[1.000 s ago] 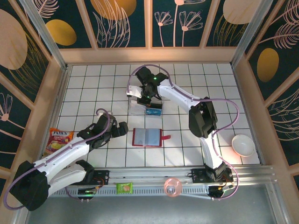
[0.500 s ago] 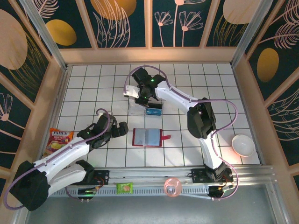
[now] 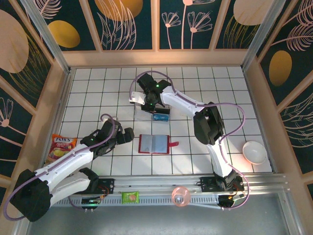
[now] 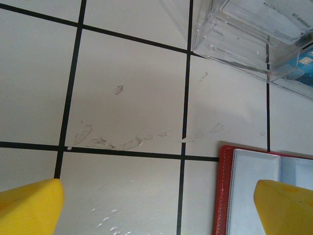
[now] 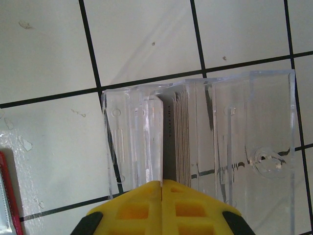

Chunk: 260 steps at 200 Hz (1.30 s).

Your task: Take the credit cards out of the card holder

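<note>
Snack packet (image 3: 61, 147) is seen at the far left edge of the worktop (image 3: 98, 88), not involved. Left gripper (image 4: 156, 200) is held fully open and empty just left of the card holder (image 3: 155, 144), probably so the red cover can be pinned or a sleeve reached. Card holder is laid open flat near the middle, sleeves up, snap tab to the right. Just behind it, clear plastic box (image 5: 220, 127) is seen with a stack of cards (image 5: 178, 137) stood on edge inside. Right gripper (image 5: 161, 205) is closed directly above that box, with nothing seen between its fingers. White bowl (image 3: 254, 152) is seen far right.
</note>
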Each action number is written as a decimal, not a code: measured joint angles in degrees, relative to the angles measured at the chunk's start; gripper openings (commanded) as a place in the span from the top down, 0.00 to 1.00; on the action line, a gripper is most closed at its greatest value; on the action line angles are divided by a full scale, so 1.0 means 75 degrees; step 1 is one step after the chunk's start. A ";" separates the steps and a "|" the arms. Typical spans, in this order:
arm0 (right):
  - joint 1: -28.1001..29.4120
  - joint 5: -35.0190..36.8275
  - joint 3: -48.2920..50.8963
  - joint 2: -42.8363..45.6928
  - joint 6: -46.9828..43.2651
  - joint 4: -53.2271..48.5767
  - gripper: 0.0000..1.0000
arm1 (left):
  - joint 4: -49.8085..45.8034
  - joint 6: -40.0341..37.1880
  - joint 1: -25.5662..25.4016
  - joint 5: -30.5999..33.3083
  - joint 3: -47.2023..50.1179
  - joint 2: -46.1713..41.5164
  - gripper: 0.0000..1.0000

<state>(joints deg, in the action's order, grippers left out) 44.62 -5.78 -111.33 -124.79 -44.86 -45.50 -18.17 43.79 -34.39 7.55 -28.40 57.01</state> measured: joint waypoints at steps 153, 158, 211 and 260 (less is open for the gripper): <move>0.0052 -0.0044 0.0029 -0.0117 0.0635 0.0583 0.67 | 0.0207 0.0052 0.0000 -0.0143 0.0017 -0.0125 0.01; 0.0052 -0.0061 0.0052 -0.0044 0.0731 0.0662 0.67 | 0.0221 0.0058 0.0000 -0.0143 0.0020 -0.0149 0.01; 0.0149 -0.0096 0.1530 0.1614 0.2704 0.2457 0.65 | 0.0519 0.0210 0.0000 -0.0140 0.0297 -0.0466 0.01; 0.0484 0.0134 0.4424 0.3541 0.5438 0.4205 0.63 | 0.0702 0.0344 0.0000 -0.0137 0.0641 -0.0935 0.01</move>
<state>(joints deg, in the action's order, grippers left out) 48.25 -4.78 -78.15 -98.24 -4.08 -13.96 -12.91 46.37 -34.39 6.52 -23.59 50.00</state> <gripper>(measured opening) 0.373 0.988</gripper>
